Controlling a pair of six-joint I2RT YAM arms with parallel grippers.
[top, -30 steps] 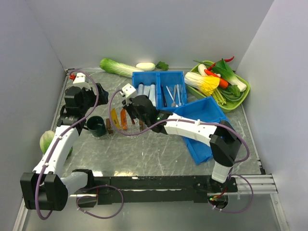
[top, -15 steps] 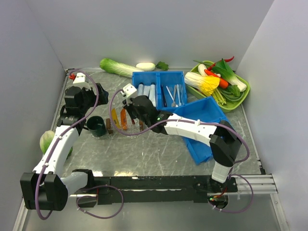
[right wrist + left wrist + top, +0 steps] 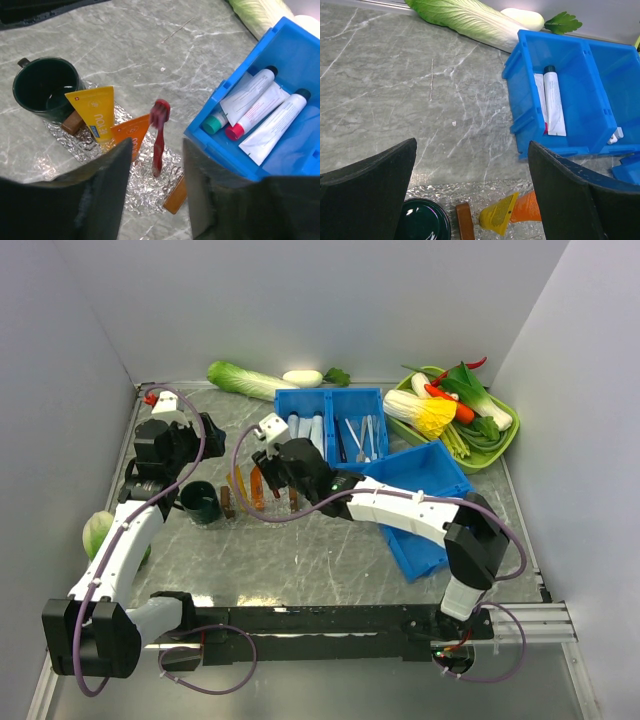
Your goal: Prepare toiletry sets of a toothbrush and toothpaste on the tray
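Note:
The dark red toothbrush [image 3: 159, 137] stands tilted on the clear crinkled tray [image 3: 140, 195], head up, beside the orange toothpaste tube [image 3: 131, 137] and the yellow tube [image 3: 96, 116]. My right gripper [image 3: 157, 200] is open just above the toothbrush, one finger on each side, not touching it. In the top view it [image 3: 275, 468] hovers over the tray [image 3: 262, 512], next to the yellow [image 3: 238, 483] and orange [image 3: 257, 485] tubes. My left gripper [image 3: 205, 430] is open and empty, raised behind the tray. Its wrist view shows both tubes [image 3: 500, 216] between its wide jaws.
A dark green cup [image 3: 200, 502] and a small brown block [image 3: 227, 502] stand at the tray's left, another block at its right end. A blue double bin [image 3: 330, 425] with white tubes lies behind, and a tilted blue bin [image 3: 425, 500] at the right. Vegetables [image 3: 245, 380] and a green dish [image 3: 470, 410] line the back.
My right gripper has shifted slightly to the right above the tray. The toothbrush, tubes and left arm have not moved.

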